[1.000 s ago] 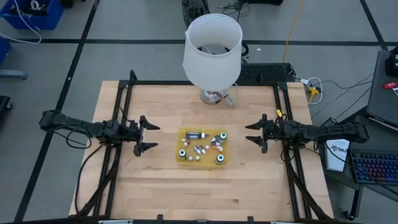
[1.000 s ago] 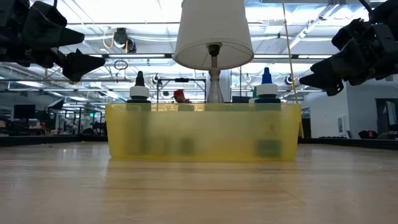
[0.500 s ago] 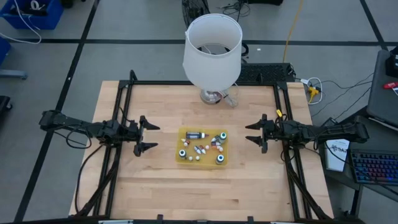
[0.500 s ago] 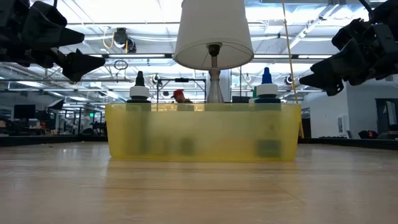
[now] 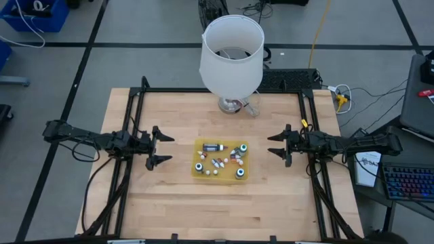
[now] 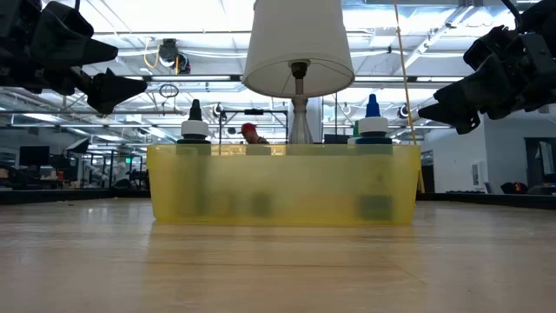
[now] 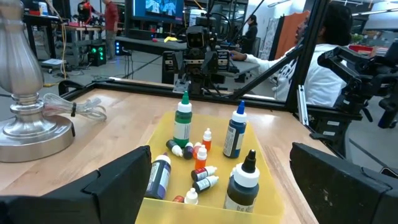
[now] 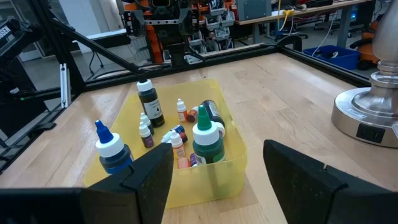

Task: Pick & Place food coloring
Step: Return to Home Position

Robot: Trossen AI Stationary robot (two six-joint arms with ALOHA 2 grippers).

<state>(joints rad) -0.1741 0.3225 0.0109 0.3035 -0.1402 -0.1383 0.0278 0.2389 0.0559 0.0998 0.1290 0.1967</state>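
Note:
A low yellow tray (image 5: 201, 169) sits at the table's middle and holds the food coloring (image 5: 220, 162). Its bigger bottles stand upright: a green-capped one (image 8: 207, 142), a blue-capped one (image 8: 112, 151) and a black-capped one (image 8: 149, 102). Several tiny bottles (image 7: 200, 163) stand or lie between them, and a dark bottle (image 7: 158, 176) lies on its side. My left gripper (image 5: 161, 150) hangs open above the table left of the tray. My right gripper (image 5: 277, 145) hangs open to the tray's right. Both point level at the tray and hold nothing.
A lamp with a big white shade (image 5: 232, 54) stands on its silver base (image 7: 28, 118) at the middle of the table's far edge. Black frame rails (image 5: 135, 102) run along the table's sides. A person (image 7: 323, 56) sits beyond the table's right side.

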